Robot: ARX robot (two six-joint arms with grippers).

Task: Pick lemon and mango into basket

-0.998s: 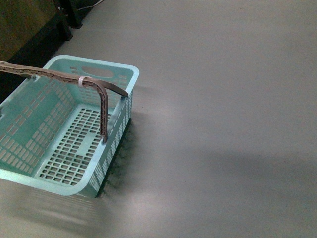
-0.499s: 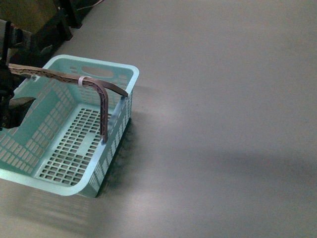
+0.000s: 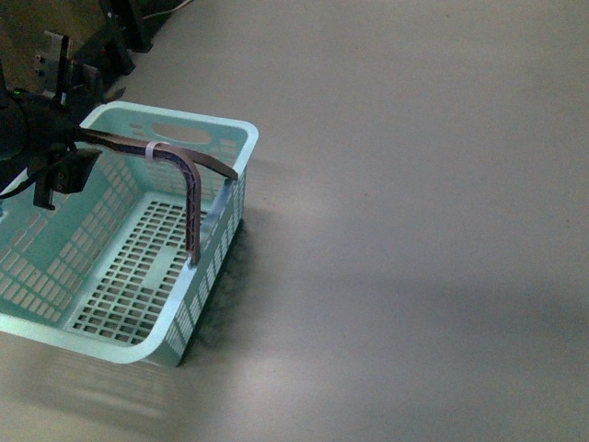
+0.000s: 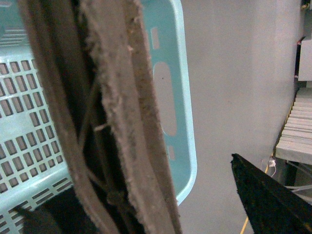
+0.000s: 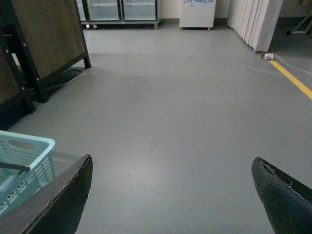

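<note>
So the right gripper (image 5: 171, 163) is spread wide: two dark fingers (image 5: 63, 200) with only grey smooth floor (image 3: 414, 184) showing between them, gripping nothing. The left gripper (image 3: 51, 147) hangs right at the brown, rough-edged swing handle (image 3: 189, 184) of the one light teal slotted plastic basket (image 3: 235, 198), over the basket's left side. Its wrist cam only clearly shows one dark finger (image 4: 263, 195), and there's a strip of floor between that and the handle, so those jaws look wide too, not clamped on it. The other finger I can't make out. The handle has one white tie (image 3: 152, 150) wrapped round it near its bend. The basket sits on the floor at the robot's front left, and I count one oval hand hole (image 3: 179, 132) in its far wall. Beyond the basket the right wrist cam shows two dark wooden panels on black legs (image 5: 48, 39), one white cabinet (image 5: 197, 12) and one yellow floor line (image 5: 295, 80) off to the right.
</note>
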